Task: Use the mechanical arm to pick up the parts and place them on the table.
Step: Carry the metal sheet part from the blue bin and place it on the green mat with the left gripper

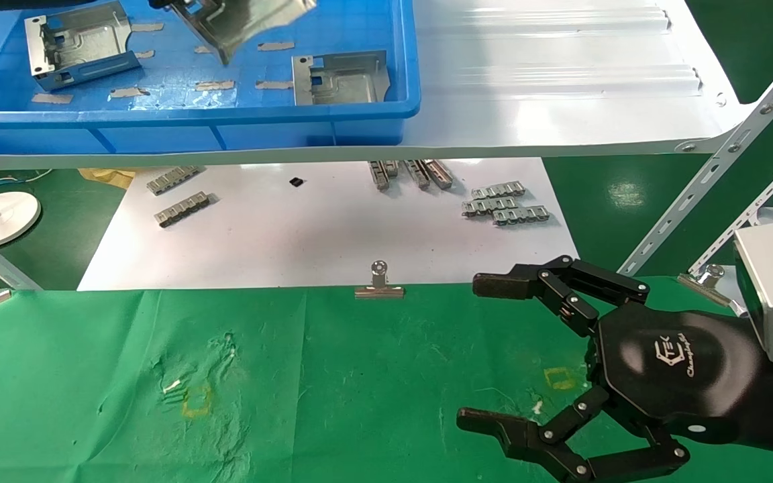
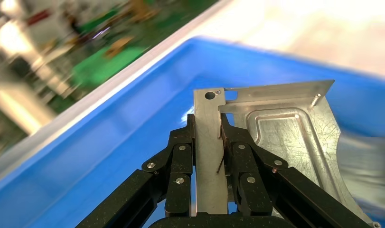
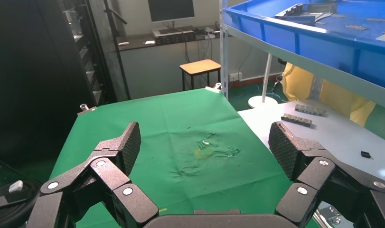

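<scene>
Keep left hand (image 2: pixel 209 156) clamped on bracket (image 2: pixel 276 128), lift clear of blue bin (image 1: pixel 386 114), lower onto green table (image 1: pixel 292 376); right hand (image 1: pixel 527 362) spread wide, idle.

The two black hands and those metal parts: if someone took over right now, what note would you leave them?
Left hand: shut on one part, lifted above the blue bin on the white shelf.
Right hand: open, empty, over the green table.
Two more parts lie in the bin.
Done: none on the table.
Left: set down the held part, then fetch the other two.
</scene>
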Robot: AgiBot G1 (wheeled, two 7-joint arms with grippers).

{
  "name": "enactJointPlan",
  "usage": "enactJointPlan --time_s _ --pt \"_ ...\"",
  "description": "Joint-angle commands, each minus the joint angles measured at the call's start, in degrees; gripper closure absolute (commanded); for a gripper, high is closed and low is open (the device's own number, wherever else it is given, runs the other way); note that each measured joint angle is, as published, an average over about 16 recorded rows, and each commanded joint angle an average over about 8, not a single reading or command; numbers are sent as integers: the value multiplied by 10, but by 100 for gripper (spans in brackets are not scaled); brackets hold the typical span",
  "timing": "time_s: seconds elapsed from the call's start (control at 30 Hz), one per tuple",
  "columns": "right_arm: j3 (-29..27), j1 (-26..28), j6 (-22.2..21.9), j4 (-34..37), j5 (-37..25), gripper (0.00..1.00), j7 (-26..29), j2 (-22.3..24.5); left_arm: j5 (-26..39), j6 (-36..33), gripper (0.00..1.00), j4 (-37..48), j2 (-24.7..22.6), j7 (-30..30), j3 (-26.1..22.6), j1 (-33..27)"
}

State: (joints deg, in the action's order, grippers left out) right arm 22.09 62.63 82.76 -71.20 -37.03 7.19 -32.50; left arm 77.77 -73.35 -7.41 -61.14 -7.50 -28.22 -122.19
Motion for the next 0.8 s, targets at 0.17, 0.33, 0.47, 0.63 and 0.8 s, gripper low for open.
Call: enactJointPlan --time_s 0.17,0.33,0.47,0.63,0.8 --pt "0 0 0 0 0 0 0 0 -32 -139 100 -31 26 -82 14 16" --pt "0 0 0 0 0 0 0 0 -64 -184 100 -83 52 -150 11 53" --pt "0 0 0 0 0 0 0 0 -106 -187 100 -165 87 -188 -8 101" --pt "0 0 0 0 0 0 0 0 -171 -183 100 -258 142 -233 -38 169" --pt "0 0 0 0 0 0 0 0 -189 -171 100 -260 168 -281 -70 211"
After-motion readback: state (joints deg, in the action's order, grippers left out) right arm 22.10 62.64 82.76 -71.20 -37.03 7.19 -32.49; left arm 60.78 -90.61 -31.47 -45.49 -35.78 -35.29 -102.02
